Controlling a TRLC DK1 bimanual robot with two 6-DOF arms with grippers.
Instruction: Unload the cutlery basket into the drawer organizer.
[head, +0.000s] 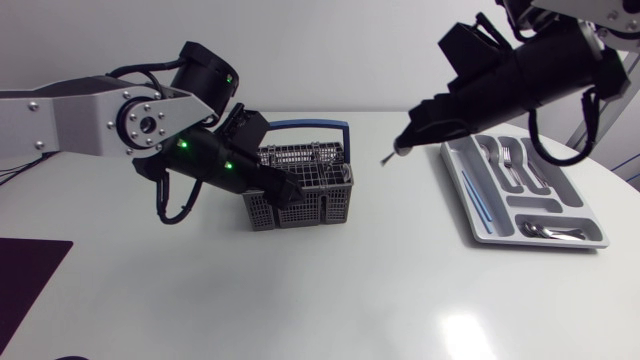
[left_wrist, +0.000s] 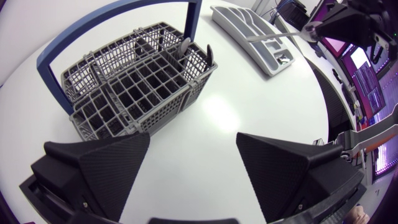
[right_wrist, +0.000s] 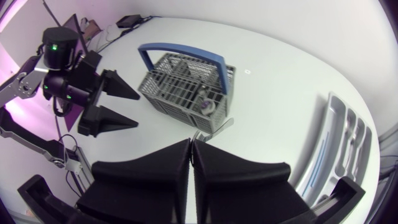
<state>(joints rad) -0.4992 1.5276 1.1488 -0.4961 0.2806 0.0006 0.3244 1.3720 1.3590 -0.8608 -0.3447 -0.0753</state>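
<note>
— Two tools on show, and our right tool has a catch: its fingers are pressed together on a piece of cutlery, with a silvery end poking out ahead of them.

— Where do we have it?

— Up above the surface, between the cutlery basket and the drawer organizer, touching neither. What kind of piece it is, we cannot tell.

— And our left tool?

— Spread wide, nothing between its fingers. It sits just beside the basket, which lies ahead of the fingers, and from the wrist we see a gap between them.

— What do we see in the basket?

— It stands upright, grey mesh with its blue handle arched over the top. A spoon stands bowl-up in a corner compartment on the side facing the organizer, with a dark-tipped piece right beside it.

— And the organizer?

— Lying flat on our right, well apart from the basket. We have forks in one lengthwise slot, silver pieces in the crosswise end compartment, and two thin blue sticks in the long slot on the basket side
</note>
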